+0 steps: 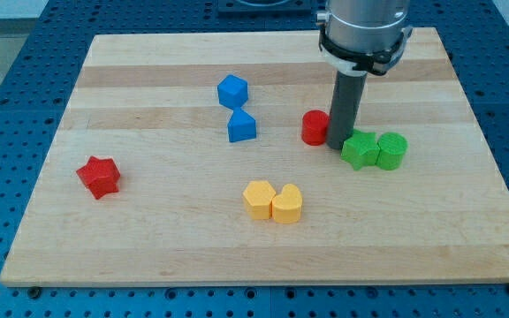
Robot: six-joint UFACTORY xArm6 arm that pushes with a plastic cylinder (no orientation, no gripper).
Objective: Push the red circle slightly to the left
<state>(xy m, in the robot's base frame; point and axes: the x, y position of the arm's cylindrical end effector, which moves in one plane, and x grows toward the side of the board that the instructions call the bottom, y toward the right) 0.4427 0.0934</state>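
We see a pale wooden board (148, 238) with lengthwise grain stripes, lying flat on a blue perforated metal table (7, 79) dotted with rows of small holes. Even, soft light falls across it. A white strip (78, 11) shows at the view's top.

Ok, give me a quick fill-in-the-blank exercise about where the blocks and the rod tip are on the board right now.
1. My tip sits just to the view's ____ of the red circle.
2. The two yellow blocks lie nearest the view's ____ edge of the board.
3. The red star is the block farthest to the view's ____.
4. Just right of my tip sit two ____ blocks.

Missing words: right; bottom; left; green
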